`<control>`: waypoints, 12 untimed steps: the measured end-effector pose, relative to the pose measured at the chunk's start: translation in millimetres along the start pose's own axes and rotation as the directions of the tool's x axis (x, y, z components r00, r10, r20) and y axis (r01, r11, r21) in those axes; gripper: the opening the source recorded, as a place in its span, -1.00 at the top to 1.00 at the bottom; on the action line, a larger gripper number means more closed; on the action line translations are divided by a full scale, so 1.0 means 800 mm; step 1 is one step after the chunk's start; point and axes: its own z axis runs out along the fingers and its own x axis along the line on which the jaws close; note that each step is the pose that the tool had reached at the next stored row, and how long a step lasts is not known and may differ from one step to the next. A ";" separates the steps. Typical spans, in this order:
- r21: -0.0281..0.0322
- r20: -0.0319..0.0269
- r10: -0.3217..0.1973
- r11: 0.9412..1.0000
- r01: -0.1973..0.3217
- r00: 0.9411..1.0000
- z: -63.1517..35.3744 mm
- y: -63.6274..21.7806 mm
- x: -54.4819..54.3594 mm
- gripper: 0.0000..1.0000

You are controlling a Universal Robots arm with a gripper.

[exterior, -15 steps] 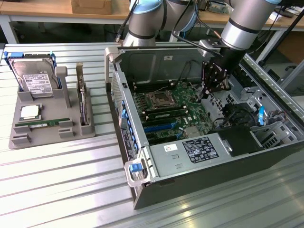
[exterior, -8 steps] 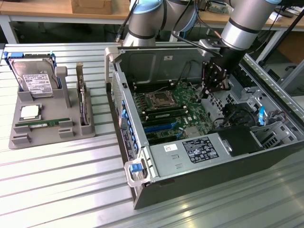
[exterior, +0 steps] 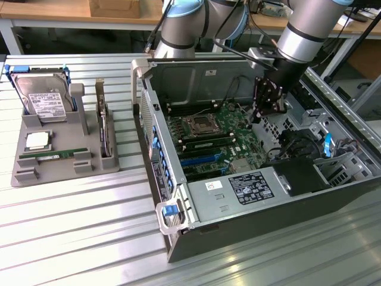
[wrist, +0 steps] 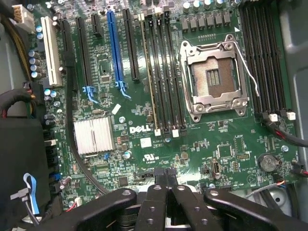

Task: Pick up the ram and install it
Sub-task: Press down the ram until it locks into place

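One open computer case (exterior: 262,196), one motherboard (wrist: 202,159), one grey holder tray (exterior: 36,173), one hard drive (exterior: 41,98), one processor chip (exterior: 37,140), one ram stick (exterior: 50,155)

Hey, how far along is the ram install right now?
Done: nothing that shows. The ram lies in the grey tray, outside the case. In hand: nothing; the gripper is shut and empty, hanging over the motherboard inside the open case. Left: the whole job, both picking the ram up and seating it in a slot on the motherboard.
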 end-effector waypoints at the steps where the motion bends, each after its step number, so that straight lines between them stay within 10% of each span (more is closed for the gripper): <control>1: -0.001 0.001 0.011 1.000 -0.011 1.000 0.000 0.000 0.000 0.79; 12: -0.013 0.012 0.221 0.975 -0.221 0.975 0.001 0.000 0.000 0.79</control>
